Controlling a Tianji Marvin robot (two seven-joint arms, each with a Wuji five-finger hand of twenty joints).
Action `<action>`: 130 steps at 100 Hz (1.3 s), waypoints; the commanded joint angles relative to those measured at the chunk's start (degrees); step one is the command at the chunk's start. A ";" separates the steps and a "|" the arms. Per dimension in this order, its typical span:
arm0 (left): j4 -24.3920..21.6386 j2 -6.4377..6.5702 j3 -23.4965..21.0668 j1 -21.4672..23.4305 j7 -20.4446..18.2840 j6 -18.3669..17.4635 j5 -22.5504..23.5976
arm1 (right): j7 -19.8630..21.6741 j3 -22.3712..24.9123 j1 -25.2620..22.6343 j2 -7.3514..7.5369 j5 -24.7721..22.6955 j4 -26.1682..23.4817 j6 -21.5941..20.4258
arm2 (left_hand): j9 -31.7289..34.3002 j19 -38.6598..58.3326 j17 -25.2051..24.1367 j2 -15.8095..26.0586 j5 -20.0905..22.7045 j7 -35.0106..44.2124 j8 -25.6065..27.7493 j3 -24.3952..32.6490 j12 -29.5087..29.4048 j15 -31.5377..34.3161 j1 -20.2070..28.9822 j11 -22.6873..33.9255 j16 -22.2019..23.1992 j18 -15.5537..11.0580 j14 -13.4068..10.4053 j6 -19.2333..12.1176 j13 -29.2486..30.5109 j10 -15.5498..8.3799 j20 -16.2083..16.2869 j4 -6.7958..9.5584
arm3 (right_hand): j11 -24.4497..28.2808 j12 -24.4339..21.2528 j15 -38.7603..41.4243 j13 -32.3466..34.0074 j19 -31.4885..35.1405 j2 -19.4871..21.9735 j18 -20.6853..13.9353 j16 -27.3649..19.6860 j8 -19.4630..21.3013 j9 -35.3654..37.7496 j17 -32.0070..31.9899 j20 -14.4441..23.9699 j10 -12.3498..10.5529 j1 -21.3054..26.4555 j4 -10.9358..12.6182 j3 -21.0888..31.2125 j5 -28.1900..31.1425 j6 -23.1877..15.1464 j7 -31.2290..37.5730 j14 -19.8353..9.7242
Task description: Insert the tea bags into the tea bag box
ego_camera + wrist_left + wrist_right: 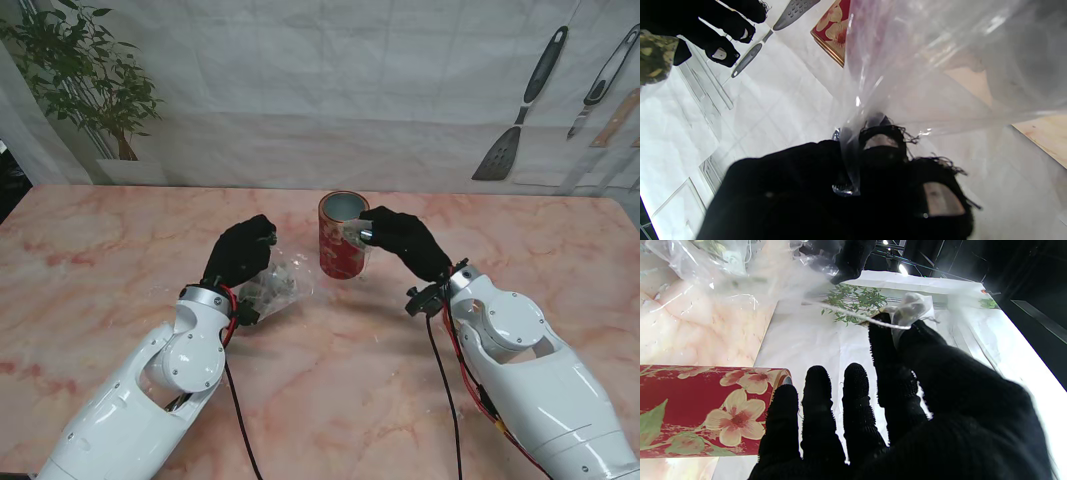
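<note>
My right robot hand [400, 240] pinches tea bag [912, 308] beside open rim of tea bag box [343, 236], not yet inside. Left robot hand [240, 250] grips plastic bag [275, 288] holding remaining bags on counter [120, 250].

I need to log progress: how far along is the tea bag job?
Midway. The left hand grips the clear plastic bag of tea bags. The right hand pinches one tea bag beside the open red tin. Dropping it in remains; the tin's contents aren't visible.
</note>
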 commanded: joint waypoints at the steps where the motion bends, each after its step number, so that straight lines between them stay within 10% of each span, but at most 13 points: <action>1: -1.24 -0.08 -0.49 0.50 -0.31 0.28 -0.27 | 0.08 0.14 0.66 -0.19 -0.52 -1.07 0.42 | 1.66 12.46 -0.86 0.44 0.42 -0.15 0.66 7.10 0.87 3.93 7.67 1.72 0.57 -20.78 5.03 0.61 3.09 -1.18 0.06 -0.96 | -0.21 0.16 0.39 -0.25 -1.11 0.25 -2.35 0.47 0.25 -0.59 0.18 0.94 -1.01 0.77 0.96 -0.30 -0.02 -5.00 1.65 -1.86; 53: -4.10 0.23 -3.29 4.38 -0.36 -1.18 -0.64 | -5.19 -2.04 7.23 -1.20 -5.22 -1.07 4.65 | 1.74 12.55 -0.90 0.15 0.52 -0.36 0.59 7.35 0.97 4.12 7.83 1.51 0.68 -20.05 5.16 0.90 3.07 -0.83 0.06 -1.61 | 0.38 0.79 1.28 0.56 -0.29 0.58 -2.41 0.89 0.58 -0.03 0.81 1.44 -1.22 0.57 0.63 -0.47 -0.07 -5.35 1.42 -2.12; 130: -3.99 0.59 -3.40 4.90 -1.58 -2.64 -0.69 | -13.13 -7.43 20.52 -5.31 -5.74 11.42 9.19 | 1.70 12.61 -0.89 0.14 0.51 -0.37 0.62 7.44 1.13 4.14 7.83 1.38 0.73 -19.92 5.22 0.90 3.10 -0.95 0.08 -1.92 | 0.39 1.34 1.35 0.83 -0.05 1.08 -2.74 1.07 0.78 0.41 1.26 1.21 -1.94 0.25 0.23 -1.12 -0.21 -6.52 1.27 -2.62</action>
